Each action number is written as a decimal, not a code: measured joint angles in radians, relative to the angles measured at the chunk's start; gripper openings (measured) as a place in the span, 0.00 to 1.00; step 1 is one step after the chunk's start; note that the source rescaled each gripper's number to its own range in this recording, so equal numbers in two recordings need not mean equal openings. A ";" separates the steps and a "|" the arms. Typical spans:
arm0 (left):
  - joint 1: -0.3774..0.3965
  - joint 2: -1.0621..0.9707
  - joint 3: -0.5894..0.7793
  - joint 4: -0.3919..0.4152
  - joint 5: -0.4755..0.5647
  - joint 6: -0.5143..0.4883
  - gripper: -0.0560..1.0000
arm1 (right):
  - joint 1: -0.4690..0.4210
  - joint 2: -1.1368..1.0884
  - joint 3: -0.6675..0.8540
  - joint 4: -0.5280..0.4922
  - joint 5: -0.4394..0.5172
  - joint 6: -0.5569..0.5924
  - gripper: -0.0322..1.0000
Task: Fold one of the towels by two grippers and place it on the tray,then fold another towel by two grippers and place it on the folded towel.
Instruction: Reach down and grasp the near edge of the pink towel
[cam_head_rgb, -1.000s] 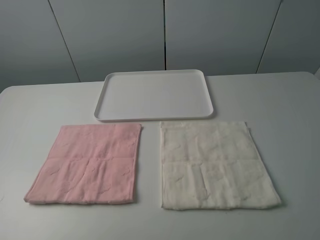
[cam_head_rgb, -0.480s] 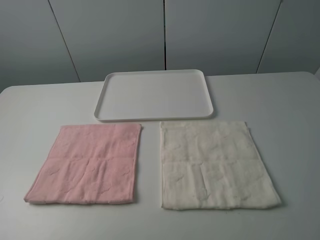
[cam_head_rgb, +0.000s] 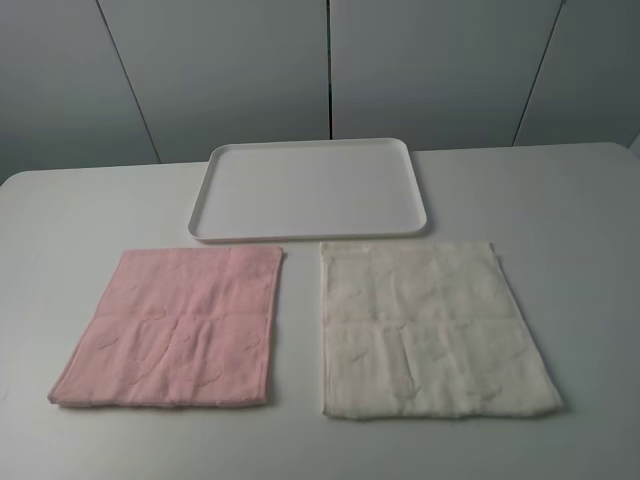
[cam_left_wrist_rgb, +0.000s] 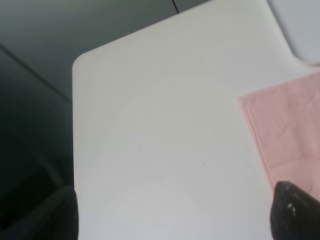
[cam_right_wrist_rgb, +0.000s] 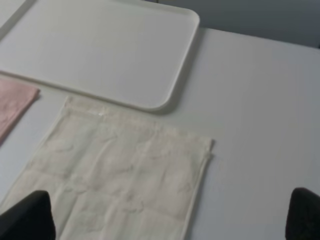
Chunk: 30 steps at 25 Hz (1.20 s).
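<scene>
**Left tool (cam_left_wrist_rgb: 172, 217) and right tool (cam_right_wrist_rgb: 170, 215) spread wide, pink towel (cam_head_rgb: 170, 328) not yet gripped**

Pink towel lies flat and unfolded on the near left of the counter (cam_head_rgb: 580, 200), roughly square, with faint crease lines. Its far edge sits just beside the front rim of the white tray (cam_head_rgb: 300, 237), not touching as far as I can tell. Cream towel (cam_head_rgb: 432, 328) lies flat to its right, a narrow strip of bare counter between them. Tray is empty, at the back centre.

Both tools: jaws far apart at opposite sides of each wrist view, nothing between them. Neither arm shows in the high view. Left wrist camera sees one corner region of the pink towel; right wrist camera looks over the cream towel and tray.

Step in hand, as I judge it: the approach for the first fold, pink towel.

Doing it well:
- Right tool likely has to cross toward the pink towel, not settle on the cream one under it.
- Each tool takes one corner of the same edge, probably the near one.
- Come down low and pinch cloth only; terry is soft and may bunch if pushed.
- Lift both corners level and together, carry them to the far edge, line up the edges.
- Keep the fold clear of the tray rim and the cream towel.
</scene>
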 joint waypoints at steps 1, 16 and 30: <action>-0.015 0.064 -0.038 -0.002 -0.004 0.055 0.99 | 0.000 0.061 -0.020 0.019 -0.002 -0.054 1.00; -0.404 0.907 -0.347 0.141 0.071 0.353 0.99 | 0.299 0.637 -0.180 0.272 -0.066 -0.697 1.00; -0.453 0.993 0.097 0.230 -0.097 0.558 0.99 | 0.800 0.928 -0.184 -0.152 -0.184 -0.472 1.00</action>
